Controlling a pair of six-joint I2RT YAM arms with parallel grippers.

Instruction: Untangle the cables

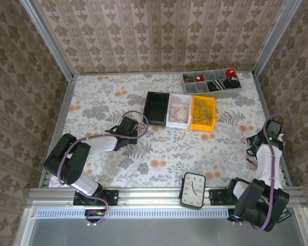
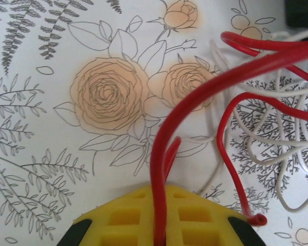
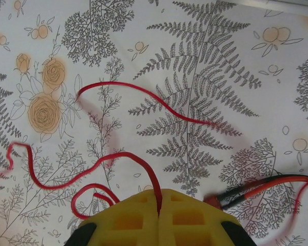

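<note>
Red wire [image 2: 195, 92] pinched in closed left gripper [image 2: 159, 223], arching over whitish wires [image 2: 277, 128]; right gripper [image 3: 159, 215] clamped on red strand [image 3: 92, 169] trailing across floral tablecloth [image 3: 246, 51], probably to pull them apart.

Red, whitish cables [image 2: 158, 174]; floral orange-grey table [image 1: 159, 154]; yellow bin [image 1: 202, 128].

Beige wallpaper [image 1: 159, 31] with striped damask covers the walls around the counter [image 1: 159, 154], whose white cloth shows grey ferns and orange roses; metal posts [image 1: 47, 38] stand at the back corners, evenly lit
</note>
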